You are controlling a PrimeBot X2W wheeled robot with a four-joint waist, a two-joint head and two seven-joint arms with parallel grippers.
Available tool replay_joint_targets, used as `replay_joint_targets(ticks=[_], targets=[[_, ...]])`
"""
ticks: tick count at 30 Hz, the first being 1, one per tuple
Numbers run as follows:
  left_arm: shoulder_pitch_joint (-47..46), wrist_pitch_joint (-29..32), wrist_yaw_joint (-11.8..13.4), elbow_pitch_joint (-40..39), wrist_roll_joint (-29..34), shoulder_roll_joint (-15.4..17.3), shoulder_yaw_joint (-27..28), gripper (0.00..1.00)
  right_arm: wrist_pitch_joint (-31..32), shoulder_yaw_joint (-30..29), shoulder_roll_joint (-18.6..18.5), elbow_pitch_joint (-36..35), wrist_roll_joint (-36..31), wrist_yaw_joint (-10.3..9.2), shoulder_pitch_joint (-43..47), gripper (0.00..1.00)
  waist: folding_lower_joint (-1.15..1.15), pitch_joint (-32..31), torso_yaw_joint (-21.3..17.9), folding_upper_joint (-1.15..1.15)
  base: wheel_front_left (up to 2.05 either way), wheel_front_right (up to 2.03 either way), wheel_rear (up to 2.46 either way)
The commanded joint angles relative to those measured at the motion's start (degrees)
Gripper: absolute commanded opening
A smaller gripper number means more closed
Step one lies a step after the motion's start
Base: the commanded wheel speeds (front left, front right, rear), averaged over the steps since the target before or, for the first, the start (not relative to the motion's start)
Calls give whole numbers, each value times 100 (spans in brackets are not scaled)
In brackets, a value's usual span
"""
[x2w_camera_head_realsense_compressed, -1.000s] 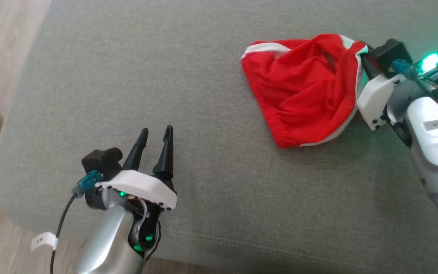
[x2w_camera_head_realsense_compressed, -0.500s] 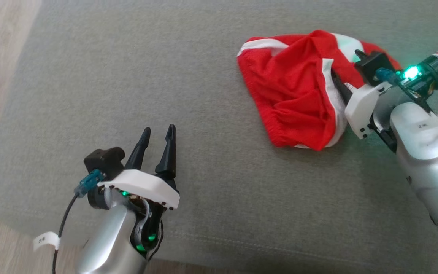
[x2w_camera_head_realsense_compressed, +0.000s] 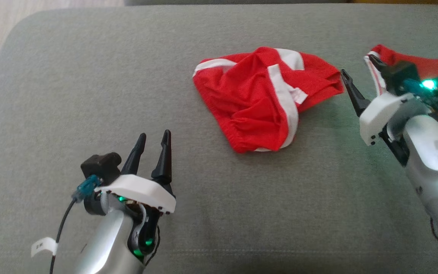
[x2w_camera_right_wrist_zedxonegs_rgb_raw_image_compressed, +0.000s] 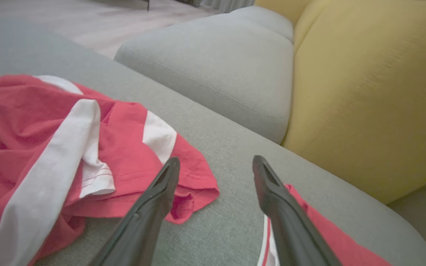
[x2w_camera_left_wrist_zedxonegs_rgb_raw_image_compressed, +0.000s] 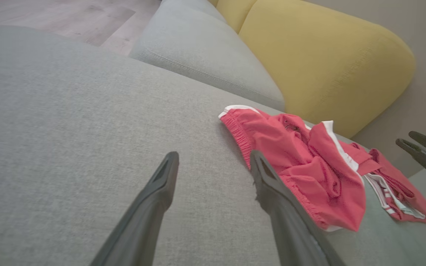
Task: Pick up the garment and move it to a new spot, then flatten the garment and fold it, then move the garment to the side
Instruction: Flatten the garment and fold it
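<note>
Two red garments, two grippers.

Head view: red shorts [x2w_camera_head_realsense_compressed: 257,102] lie crumpled a little above the middle of the grey seat [x2w_camera_head_realsense_compressed: 70,114]. Long axis runs across the view. The gathered waistband forms the left edge; a pointed leg corner points right, toward the right gripper [x2w_camera_head_realsense_compressed: 355,64]. Three white bands show on the cloth. Right gripper stands just beside that corner, not touching, fingers spread, nothing between them. One second red garment [x2w_camera_head_realsense_compressed: 437,64] lies at the right edge, partly behind that gripper. Left gripper [x2w_camera_head_realsense_compressed: 154,134] is at lower left, well apart from the shorts, fingers spread, empty.

Left wrist view: left gripper [x2w_camera_left_wrist_zedxonegs_rgb_raw_image_compressed: 213,155] has both fingers wide apart over bare grey fabric, holding nothing. Red shorts [x2w_camera_left_wrist_zedxonegs_rgb_raw_image_compressed: 301,166] lie right of the fingers, the elastic waistband being the nearest edge. Second red garment [x2w_camera_left_wrist_zedxonegs_rgb_raw_image_compressed: 398,188] lies beyond their far end, apart from them. Right gripper [x2w_camera_left_wrist_zedxonegs_rgb_raw_image_compressed: 404,137] shows two finger ends at the right edge. Behind: one neighbouring grey cushion [x2w_camera_left_wrist_zedxonegs_rgb_raw_image_compressed: 205,48], one yellow back cushion [x2w_camera_left_wrist_zedxonegs_rgb_raw_image_compressed: 327,62], wood floor [x2w_camera_left_wrist_zedxonegs_rgb_raw_image_compressed: 68,18].

Right wrist view: right gripper [x2w_camera_right_wrist_zedxonegs_rgb_raw_image_compressed: 216,160] is spread, with bare seat between its fingers. Red shorts [x2w_camera_right_wrist_zedxonegs_rgb_raw_image_compressed: 124,155] lie left, hem corner just beside the left finger. Second red garment [x2w_camera_right_wrist_zedxonegs_rgb_raw_image_compressed: 320,236] lies under the other finger. One neighbouring grey cushion [x2w_camera_right_wrist_zedxonegs_rgb_raw_image_compressed: 216,59], one yellow back cushion [x2w_camera_right_wrist_zedxonegs_rgb_raw_image_compressed: 364,92].
</note>
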Motion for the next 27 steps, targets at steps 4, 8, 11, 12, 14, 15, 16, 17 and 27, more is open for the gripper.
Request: replay_joint_targets(ticks=[4, 8, 11, 12, 14, 15, 16, 17, 27], targets=[[-86, -70, 30, -256, -4, 51, 173, 100, -313, -544, -34, -613, 313, 37, 494, 100, 0, -102, -241, 0, 0, 0, 0], [-73, -70, 53, -381, -33, 51, 163, 100, -486, -1176, 117, -1249, 451, 37, 1139, 100, 0, -79, -309, 0, 0, 0, 0], [-29, -70, 64, -469, -31, 51, 168, 100, -551, -1610, 319, -1806, 460, 37, 1668, 100, 0, -71, -349, 0, 0, 0, 0], [-11, -70, 66, -491, -22, 51, 176, 100, -562, -1721, 401, -1997, 460, 37, 1842, 100, 0, -68, -362, 0, 0, 0, 0], [21, -70, 67, -534, -8, 51, 189, 100, -575, -1880, 539, -2359, 427, 37, 2149, 100, 0, -57, -383, 0, 0, 0, 0], [37, -70, 61, -548, -7, 51, 188, 100, -576, -1920, 585, -2512, 382, 37, 2276, 100, 0, -53, -393, 0, 0, 0, 0], [52, -70, 55, -554, -7, 51, 178, 100, -555, -1945, 616, -2642, 329, 37, 2379, 100, 0, -49, -401, 0, 0, 0, 0], [63, -70, 51, -557, -6, 51, 164, 100, -505, -1940, 635, -2760, 282, 37, 2456, 100, 0, -41, -405, 0, 0, 0, 0], [-82, -70, 34, -484, -36, 51, -38, 100, 319, -1181, 279, -3309, 400, 37, 2137, 100, 0, 234, -253, 0, 0, 0, 0]])
